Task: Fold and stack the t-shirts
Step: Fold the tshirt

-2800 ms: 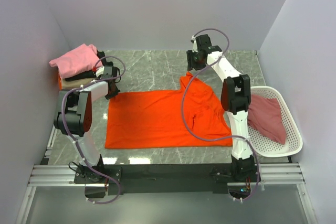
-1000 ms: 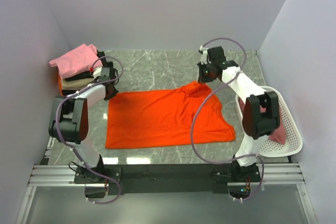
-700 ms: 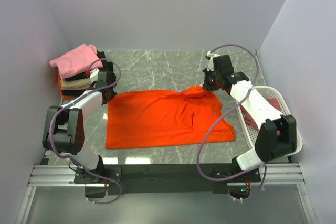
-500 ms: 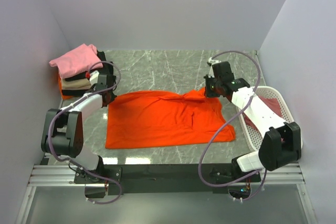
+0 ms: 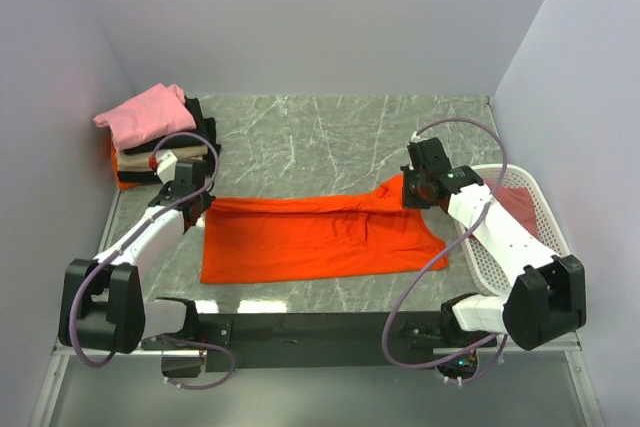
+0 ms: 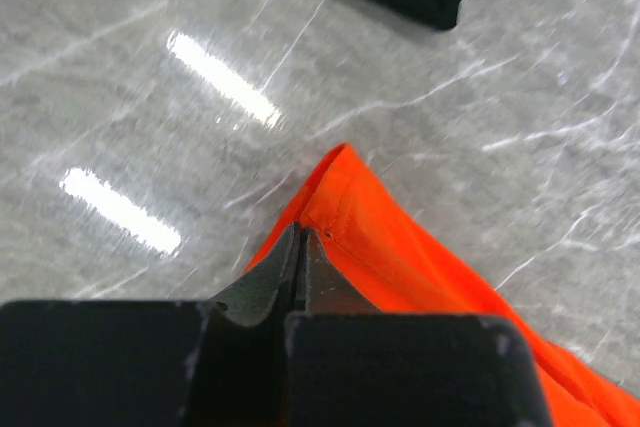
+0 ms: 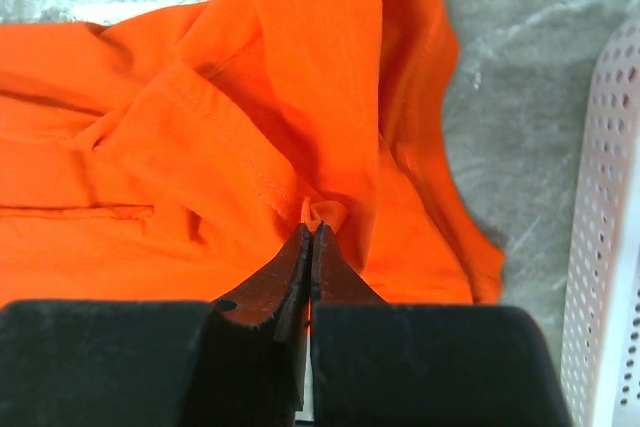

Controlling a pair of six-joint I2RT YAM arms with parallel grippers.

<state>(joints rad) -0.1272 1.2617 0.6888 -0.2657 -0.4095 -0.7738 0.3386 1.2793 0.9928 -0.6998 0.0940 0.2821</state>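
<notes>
Jaws closed tight, left gripper and right gripper each pinch the orange t-shirt

We counted two orange shirts, one rose shirt, one pink shirt, one beige shirt, two black shirts; one basket; two arms.

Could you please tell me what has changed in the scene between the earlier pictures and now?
Both arms drew back toward their bases. The left fingers and right fingers, shut on the far edge of the orange t-shirt, pulled it nearward, so the shirt looks narrower front to back. The right arm also rose a little. The stacked shirts and the white basket with its rose-red shirt stayed put.
</notes>
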